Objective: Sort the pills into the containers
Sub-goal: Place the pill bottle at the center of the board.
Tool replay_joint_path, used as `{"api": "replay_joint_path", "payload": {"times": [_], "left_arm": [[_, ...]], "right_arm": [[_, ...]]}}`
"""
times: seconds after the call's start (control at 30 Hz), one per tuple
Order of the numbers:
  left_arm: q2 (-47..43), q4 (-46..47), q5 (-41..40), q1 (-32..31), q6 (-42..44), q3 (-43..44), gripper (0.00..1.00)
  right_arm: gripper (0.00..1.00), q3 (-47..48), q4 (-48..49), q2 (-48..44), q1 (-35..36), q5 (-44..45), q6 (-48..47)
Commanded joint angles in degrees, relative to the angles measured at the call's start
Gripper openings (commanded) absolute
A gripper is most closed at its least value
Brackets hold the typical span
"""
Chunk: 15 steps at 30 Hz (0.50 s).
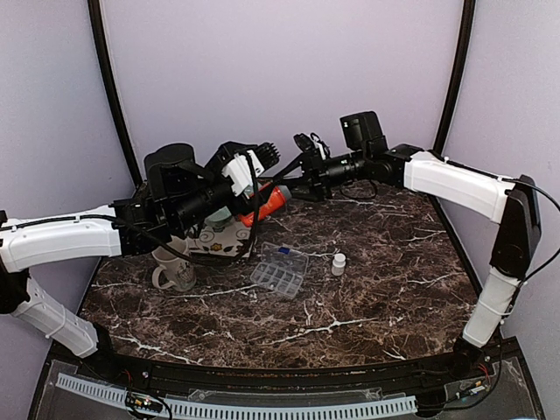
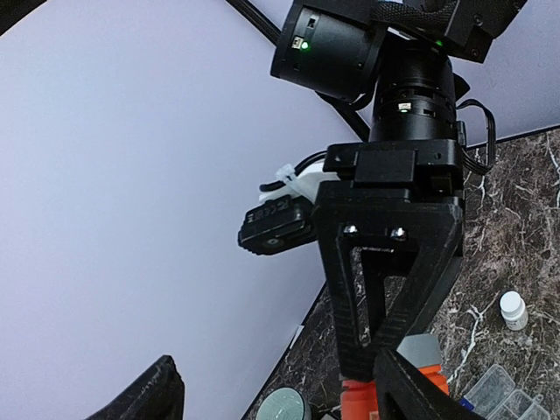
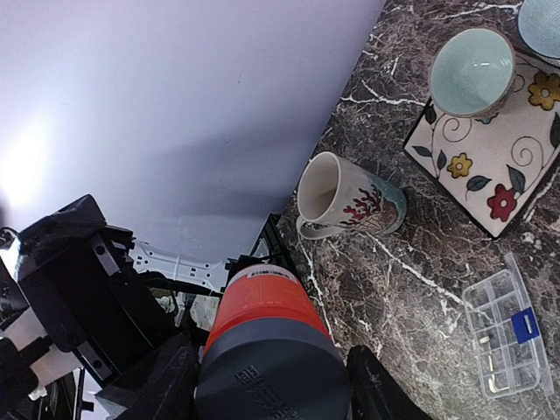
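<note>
An orange bottle (image 1: 265, 202) with a grey cap (image 3: 271, 372) hangs in the air above the back of the table. My right gripper (image 3: 271, 389) is shut on its cap end, one finger on each side. Beside the bottle's orange body (image 2: 357, 401), my left gripper (image 2: 280, 394) is open, jaws wide apart; in the top view the left gripper (image 1: 256, 175) sits just left of the right gripper (image 1: 295, 182). The clear organiser box (image 1: 280, 271) with its containers lies flat mid-table, and the same organiser box (image 3: 507, 337) shows a blue latch and a few pale bits in its cells. I cannot make out pills.
A small white bottle (image 1: 339, 263) stands just right of the organiser. A cream mug (image 1: 173, 269) is at the left. A floral tile (image 3: 490, 166) behind it carries a pale green bowl (image 3: 472, 70). The wall is close behind both grippers.
</note>
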Motion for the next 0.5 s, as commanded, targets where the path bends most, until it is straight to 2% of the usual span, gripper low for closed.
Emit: {"api": "replay_joint_path", "payload": {"times": [0.0,0.13,0.47], "left_arm": [[-4.33,-2.11,-1.13,0.74,-4.91,0.62,0.78],[-6.24,-4.10,-2.39,1.32,-8.96,-0.35,0.79],[-8.36,-10.27,0.68,2.60,-20.84,-0.15,0.84]], "right_arm": [[0.00,1.75,-2.47,-1.81,-1.60,3.33,-3.96],[0.00,8.57,-15.84,-0.33,-2.80,12.99,-14.25],[0.00,20.56,-35.93,6.56,-6.70,41.82,-27.58]]}}
